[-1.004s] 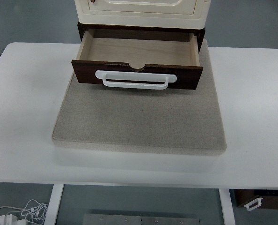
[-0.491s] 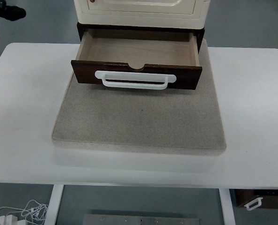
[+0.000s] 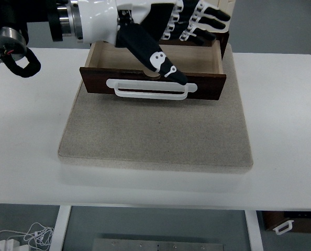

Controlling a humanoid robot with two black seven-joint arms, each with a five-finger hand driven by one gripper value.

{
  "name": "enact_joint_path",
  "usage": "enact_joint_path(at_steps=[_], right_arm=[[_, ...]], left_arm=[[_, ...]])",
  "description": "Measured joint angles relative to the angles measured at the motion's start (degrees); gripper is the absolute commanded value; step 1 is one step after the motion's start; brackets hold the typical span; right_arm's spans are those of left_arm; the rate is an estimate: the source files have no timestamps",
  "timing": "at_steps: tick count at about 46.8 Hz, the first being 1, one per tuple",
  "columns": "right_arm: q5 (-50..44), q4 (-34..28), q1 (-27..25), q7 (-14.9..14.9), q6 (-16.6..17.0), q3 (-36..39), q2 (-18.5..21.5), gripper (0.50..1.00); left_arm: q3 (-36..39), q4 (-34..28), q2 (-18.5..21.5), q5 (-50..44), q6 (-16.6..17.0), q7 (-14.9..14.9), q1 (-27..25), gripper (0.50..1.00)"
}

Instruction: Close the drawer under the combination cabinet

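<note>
The drawer [image 3: 153, 83] stands pulled out from under the cabinet [image 3: 227, 42]. It has a dark brown front, a white handle [image 3: 151, 92] and an empty light wood inside [image 3: 195, 57]. My left hand [image 3: 197, 49], black with white joints, reaches in from the upper left and hovers over the open drawer. Its fingers [image 3: 208, 21] are spread and hold nothing. Its thumb [image 3: 163, 64] points down at the top edge of the drawer front, just above the handle. The hand hides most of the cream cabinet.
The cabinet and drawer stand on a grey mat [image 3: 155, 136] on the white table [image 3: 281, 115]. White cables [image 3: 24, 235] lie on the floor at the lower left. A brown box with a white handle [image 3: 289, 224] sits at the lower right, under the table.
My left arm and hand have come into view from the upper left and now hover over the open drawer. The drawer has not moved.
</note>
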Motion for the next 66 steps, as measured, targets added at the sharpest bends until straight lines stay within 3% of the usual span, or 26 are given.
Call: enact_joint_path(at_steps=[12, 23, 28, 42, 66], right_arm=[[0.00, 0.00, -0.01, 0.00, -0.01, 0.00, 0.00, 0.952], [0.00, 0.00, 0.02, -0.01, -0.02, -0.01, 0.00, 0.952], [0.01, 0.02, 0.01, 0.00, -0.02, -0.02, 0.00, 0.952], [0.02, 0.01, 0.04, 0.00, -0.02, -0.01, 0.00, 0.952], [0.02, 0.01, 0.03, 0.00, 0.00, -0.05, 0.00, 0.952]], left_arm=[[6.14, -3.68, 0.51, 4.17, -5.13, 8.08, -0.93, 1.000], [9.81, -2.70, -0.31, 5.07, -8.02, 15.18, -2.80, 1.000], [10.91, -0.49, -2.62, 5.15, -8.15, 17.09, -2.96, 1.000], [12.30, 7.24, -8.48, 6.99, -8.14, 19.13, -3.09, 1.000], [12.39, 11.61, -10.64, 7.27, -7.54, 20.31, -3.75, 1.000]])
